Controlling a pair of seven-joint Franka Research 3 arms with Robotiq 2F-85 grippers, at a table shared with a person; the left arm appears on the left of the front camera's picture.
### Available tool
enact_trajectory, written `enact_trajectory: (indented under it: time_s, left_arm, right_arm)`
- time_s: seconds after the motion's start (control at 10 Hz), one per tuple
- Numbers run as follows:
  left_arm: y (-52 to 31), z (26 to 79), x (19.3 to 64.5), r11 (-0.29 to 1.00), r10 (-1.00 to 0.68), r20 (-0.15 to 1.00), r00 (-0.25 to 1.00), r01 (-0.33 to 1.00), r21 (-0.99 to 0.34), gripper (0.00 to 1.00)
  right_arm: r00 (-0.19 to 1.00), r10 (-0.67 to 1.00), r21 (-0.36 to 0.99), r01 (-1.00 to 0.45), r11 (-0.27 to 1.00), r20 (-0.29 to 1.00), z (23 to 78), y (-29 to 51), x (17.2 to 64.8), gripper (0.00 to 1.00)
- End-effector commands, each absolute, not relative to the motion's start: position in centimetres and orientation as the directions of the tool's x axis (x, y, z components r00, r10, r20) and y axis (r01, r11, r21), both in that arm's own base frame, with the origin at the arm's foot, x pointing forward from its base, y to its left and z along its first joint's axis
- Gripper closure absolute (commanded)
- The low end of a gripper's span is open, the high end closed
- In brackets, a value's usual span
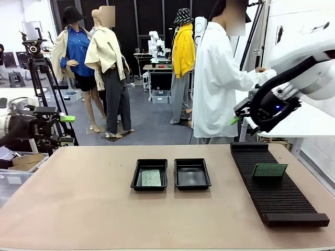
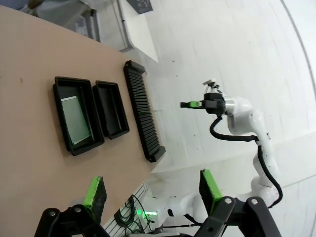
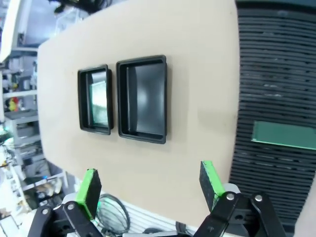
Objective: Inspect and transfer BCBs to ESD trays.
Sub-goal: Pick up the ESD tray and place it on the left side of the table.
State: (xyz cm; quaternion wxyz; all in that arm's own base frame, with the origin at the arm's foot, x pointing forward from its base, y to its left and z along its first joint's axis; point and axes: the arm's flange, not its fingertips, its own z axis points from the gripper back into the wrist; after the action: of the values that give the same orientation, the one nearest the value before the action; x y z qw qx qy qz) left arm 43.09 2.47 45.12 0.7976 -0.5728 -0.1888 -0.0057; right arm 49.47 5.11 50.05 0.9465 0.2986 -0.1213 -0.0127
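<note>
Tan and wide, the bench (image 1: 78, 209) spans the front view, and a mannequin (image 1: 214, 78) in a white shirt stands beyond its far side. A long black ribbed rack (image 1: 277, 193) lies along the bench's right part, running from the far edge toward the near one.

The left end effector (image 2: 152, 190) hangs in the air off the bench's far left corner, its green-padded fingers wide apart with nothing between them. The right end effector (image 3: 150, 186) hovers high over the rack's far end, fingers likewise spread and holding nothing.

Two black ESD trays sit just beside each other at mid-bench. The left tray (image 1: 149, 166) carries one BCB (image 1: 151, 178) lying flat on its floor; the right tray (image 1: 192, 166) shows its glossy floor. A second BCB (image 1: 269, 170) stands on edge in the rack's slots, about halfway along.
</note>
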Motion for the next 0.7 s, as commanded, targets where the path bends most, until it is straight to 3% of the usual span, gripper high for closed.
enact_trajectory:
  time_s: [0.0, 0.6]
  left_arm:
    - [0.1, 45.8, 44.1, 0.397, 0.236, 0.294, 0.926, 0.184, -0.899, 0.00]
    - [-9.6, 46.6, 46.4, 0.663, 0.165, 0.345, 0.924, 0.155, -0.732, 0.00]
  right_arm:
    - [0.972, -0.083, 0.629, -0.076, 0.774, 0.220, 49.4, 2.2, 49.4, 0.00]
    - [0.962, -0.103, 0.813, -0.153, 0.562, 0.252, 46.7, -5.9, 48.5, 0.00]
